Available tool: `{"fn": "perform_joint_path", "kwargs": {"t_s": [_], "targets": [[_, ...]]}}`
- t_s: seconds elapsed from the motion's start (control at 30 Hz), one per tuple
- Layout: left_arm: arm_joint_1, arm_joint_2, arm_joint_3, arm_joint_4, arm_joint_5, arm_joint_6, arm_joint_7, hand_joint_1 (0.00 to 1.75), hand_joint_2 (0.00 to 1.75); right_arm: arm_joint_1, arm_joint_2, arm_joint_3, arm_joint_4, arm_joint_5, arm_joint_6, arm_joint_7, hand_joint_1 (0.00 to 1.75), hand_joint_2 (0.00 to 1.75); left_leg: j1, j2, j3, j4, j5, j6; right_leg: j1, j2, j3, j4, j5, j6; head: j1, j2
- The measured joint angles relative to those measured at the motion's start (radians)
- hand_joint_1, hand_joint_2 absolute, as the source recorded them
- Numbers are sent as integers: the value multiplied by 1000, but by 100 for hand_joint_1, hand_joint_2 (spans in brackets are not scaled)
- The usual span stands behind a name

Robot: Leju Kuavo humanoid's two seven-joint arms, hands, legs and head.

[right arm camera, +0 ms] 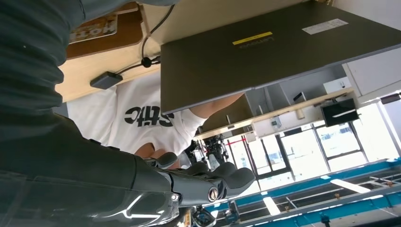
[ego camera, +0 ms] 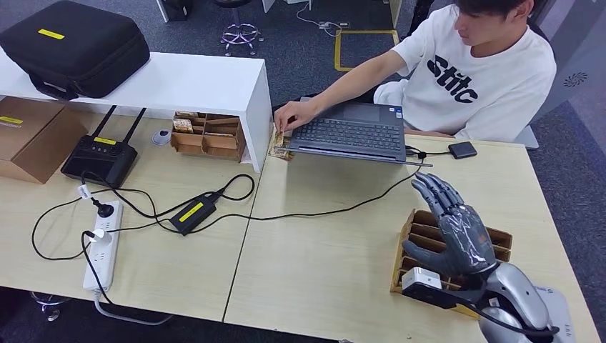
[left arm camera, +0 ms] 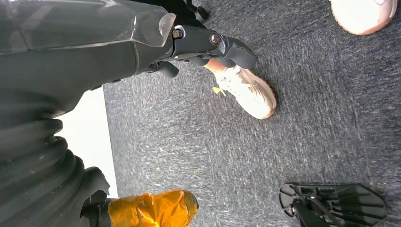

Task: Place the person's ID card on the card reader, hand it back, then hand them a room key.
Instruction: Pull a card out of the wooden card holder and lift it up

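On the pale wooden desk [ego camera: 321, 250], listed from largest item to smallest:

- Person in a white printed shirt [ego camera: 475, 78], seated across the desk, one hand [ego camera: 293, 114] at the near corner of the laptop. No ID card can be made out in that hand; too small to tell.
- Laptop [ego camera: 354, 132], open, lying between the person and the robot. Risk: a forward reach by the right arm may strike its edge or snag the black cable [ego camera: 336, 209] trailing across the desk.
- Cardboard divider tray [ego camera: 500, 237], at the desk's near right, directly beneath the right hand. It probably holds the room keys, as a printed card can be seen in it. Risk: a lowered palm could shove or tip it.
- Right hand [ego camera: 450, 225], raised above the tray, fingers spread and extended toward the person, holding nothing.
- Left hand [left arm camera: 208, 45], hanging toward the carpet, fingers loosely curled, nothing in them.
- Small black device [ego camera: 463, 149], beside the laptop, cabled; possibly the card reader. Risk: a card set down off-centre may go unread.
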Motion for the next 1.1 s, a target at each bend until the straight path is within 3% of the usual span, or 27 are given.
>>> {"fn": "perform_joint_path", "kwargs": {"t_s": [0.23,0.53,1.1], "targets": [[-1,0,0,0,-19,-1,0,0,175,-87,35,83,126,43,-30,46,0,175,0,0,0,0,0,0,0,0,0,0,0,0,0,0],[0,1,0,0,-22,-1,0,0,175,-103,36,107,186,44,-70,93,0,175,0,0,0,0,0,0,0,0,0,0,0,0,0,0],[1,1,1,0,-23,1,0,0,175,-52,9,-30,241,-15,-104,107,0,175,-1,0,0,0,0,0,-1,0,0,-1,0,0,0,0]]}}
